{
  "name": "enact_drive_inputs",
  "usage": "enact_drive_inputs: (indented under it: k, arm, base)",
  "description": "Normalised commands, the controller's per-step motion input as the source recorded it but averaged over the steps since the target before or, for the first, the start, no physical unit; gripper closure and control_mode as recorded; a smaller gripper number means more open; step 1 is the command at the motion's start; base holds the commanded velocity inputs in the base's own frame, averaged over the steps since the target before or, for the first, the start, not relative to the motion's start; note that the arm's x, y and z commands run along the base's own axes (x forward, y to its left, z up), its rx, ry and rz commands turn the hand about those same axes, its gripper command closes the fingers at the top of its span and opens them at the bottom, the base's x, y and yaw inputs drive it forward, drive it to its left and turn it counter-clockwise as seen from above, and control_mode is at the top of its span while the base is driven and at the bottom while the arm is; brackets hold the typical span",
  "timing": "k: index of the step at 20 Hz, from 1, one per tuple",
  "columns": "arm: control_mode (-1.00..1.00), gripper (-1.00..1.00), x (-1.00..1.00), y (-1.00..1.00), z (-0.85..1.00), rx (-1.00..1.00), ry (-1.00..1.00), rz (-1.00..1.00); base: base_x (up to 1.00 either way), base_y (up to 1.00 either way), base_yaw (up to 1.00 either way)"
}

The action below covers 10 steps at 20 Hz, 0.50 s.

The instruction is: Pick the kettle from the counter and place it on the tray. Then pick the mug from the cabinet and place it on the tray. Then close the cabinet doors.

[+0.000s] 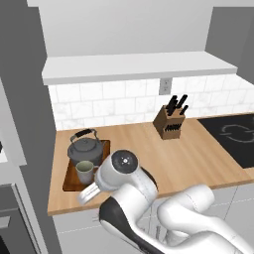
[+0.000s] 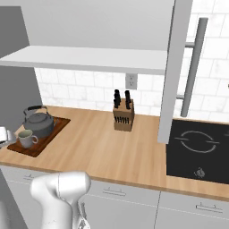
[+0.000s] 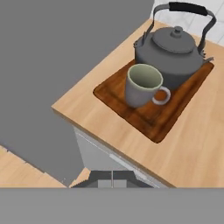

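The kettle (image 3: 170, 51) and mug (image 3: 142, 85) both sit on the tray (image 3: 154, 114), just ahead of the hand (image 3: 112, 178). The hand is clenched and empty. Only closing the doors (image 2: 175, 67) is left, so it must reach up.

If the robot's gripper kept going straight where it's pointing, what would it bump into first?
Probably the mug on the tray, just ahead of the shut gripper in the hand view. Depth is unclear, so it may hit the counter edge first.

Kettle (image 3: 169, 51) and mug (image 3: 142, 85) crowd the tray (image 3: 148, 117); the counter (image 1: 149, 154) toward the knife block (image 1: 170, 120) lies open.
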Motion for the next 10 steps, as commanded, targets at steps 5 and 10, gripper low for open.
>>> enact_drive_inputs:
  k: [5, 10]
  arm:
    - [-1.00, 1.00, -0.15, 0.00, 0.07, 0.00, -0.02, 0.00]
    - [-1.00, 1.00, -0.08, 0.00, 0.01, 0.00, -0.04, 0.00]
  base:
    - [0.00, 0.00, 0.00]
    - [0.00, 0.00, 0.00]
